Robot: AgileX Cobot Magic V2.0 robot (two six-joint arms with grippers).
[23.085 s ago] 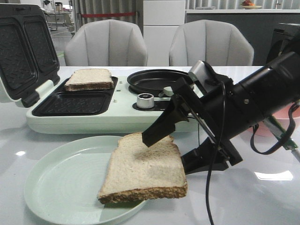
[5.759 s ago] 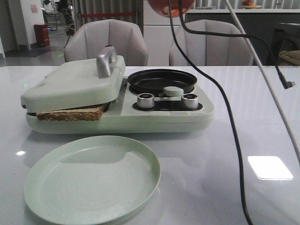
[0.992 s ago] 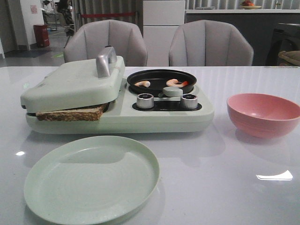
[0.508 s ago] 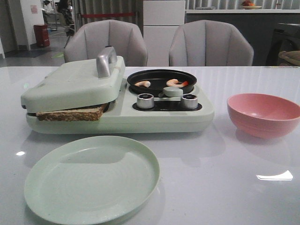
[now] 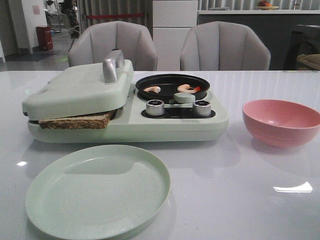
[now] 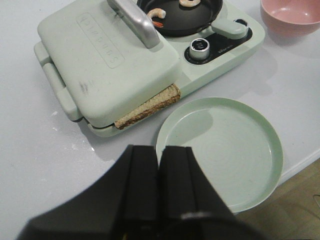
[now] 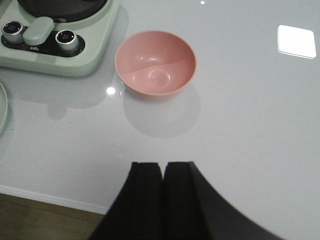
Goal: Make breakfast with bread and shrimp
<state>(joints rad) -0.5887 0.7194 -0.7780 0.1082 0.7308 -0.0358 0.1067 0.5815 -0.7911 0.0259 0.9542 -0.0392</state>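
The bread [image 5: 76,121] lies inside the pale green breakfast maker [image 5: 125,107] under its shut lid [image 5: 80,87]; only a brown crust edge [image 6: 149,106] sticks out. Shrimp [image 5: 152,89] lie in the maker's round black pan [image 5: 172,86], one with an orange tail [image 5: 188,88]; the left wrist view shows shrimp [image 6: 157,12] in the pan too. My left gripper [image 6: 160,150] is shut and empty, high over the table near the plate's rim. My right gripper [image 7: 163,165] is shut and empty above the table's front edge. Neither arm shows in the front view.
An empty pale green plate [image 5: 98,189] sits in front of the maker. An empty pink bowl [image 5: 281,121] stands to the right of it. Two knobs [image 5: 155,107] sit below the pan. Two grey chairs [image 5: 112,47] stand behind the table.
Nothing has moved in the last second. Since much earlier, the second slice left the plate, the lid came down, the shrimp landed in the pan, and the arm withdrew.
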